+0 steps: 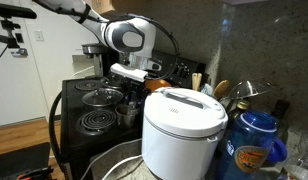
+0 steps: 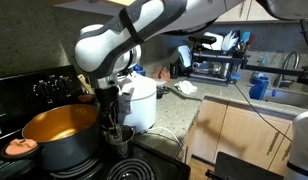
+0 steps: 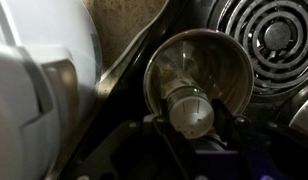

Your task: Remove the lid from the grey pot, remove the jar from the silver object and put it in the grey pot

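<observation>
The end effector (image 2: 114, 128) hangs straight down from the arm over the stove (image 1: 92, 108), its tips at the mouth of the silver object (image 2: 121, 138), a small shiny steel pot standing just beside the grey pot (image 2: 69, 150). The grey pot is uncovered, and its orange-brown inside shows in an exterior view. In the wrist view the jar (image 3: 189, 105) stands upright inside the silver object (image 3: 159, 60), its round cap facing the camera. The end effector (image 3: 191, 128) is partly closed, one dark finger on each side of the cap, gripping it. The white rice cooker (image 2: 142, 100) stands close behind the silver object on the surface. A coil burner (image 3: 269, 35) lies on the silver object's other side.
</observation>
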{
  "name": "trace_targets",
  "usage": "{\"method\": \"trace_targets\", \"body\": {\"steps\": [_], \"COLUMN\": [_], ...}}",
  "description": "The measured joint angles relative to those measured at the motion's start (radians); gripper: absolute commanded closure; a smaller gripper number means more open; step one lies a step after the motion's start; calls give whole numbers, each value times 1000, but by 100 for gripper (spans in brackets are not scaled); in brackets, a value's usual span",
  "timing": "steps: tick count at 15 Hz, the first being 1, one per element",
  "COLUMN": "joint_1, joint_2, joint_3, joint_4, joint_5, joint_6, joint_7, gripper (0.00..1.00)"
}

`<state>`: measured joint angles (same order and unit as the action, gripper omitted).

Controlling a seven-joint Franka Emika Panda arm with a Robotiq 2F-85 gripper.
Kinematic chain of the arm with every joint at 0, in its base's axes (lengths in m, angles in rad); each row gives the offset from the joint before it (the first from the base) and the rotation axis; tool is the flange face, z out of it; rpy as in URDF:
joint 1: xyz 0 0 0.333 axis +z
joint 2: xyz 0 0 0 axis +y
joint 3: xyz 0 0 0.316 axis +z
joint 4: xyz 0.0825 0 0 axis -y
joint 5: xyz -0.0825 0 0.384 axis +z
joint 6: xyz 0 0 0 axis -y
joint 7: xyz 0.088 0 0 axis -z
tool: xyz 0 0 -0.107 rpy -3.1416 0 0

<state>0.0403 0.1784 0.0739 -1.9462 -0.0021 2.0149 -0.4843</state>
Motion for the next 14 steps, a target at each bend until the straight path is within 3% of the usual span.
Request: {"method": "trace_targets", "body": {"steps": [6, 14], "joint_1": [5, 14], "joint_2": [11, 15], "joint_3": [11, 31], "joint_4": [58, 305], "joint_5": [-1, 0], "joint_6": [-57, -378], "joint_7": [-12, -72], "gripper": [79, 79]}}
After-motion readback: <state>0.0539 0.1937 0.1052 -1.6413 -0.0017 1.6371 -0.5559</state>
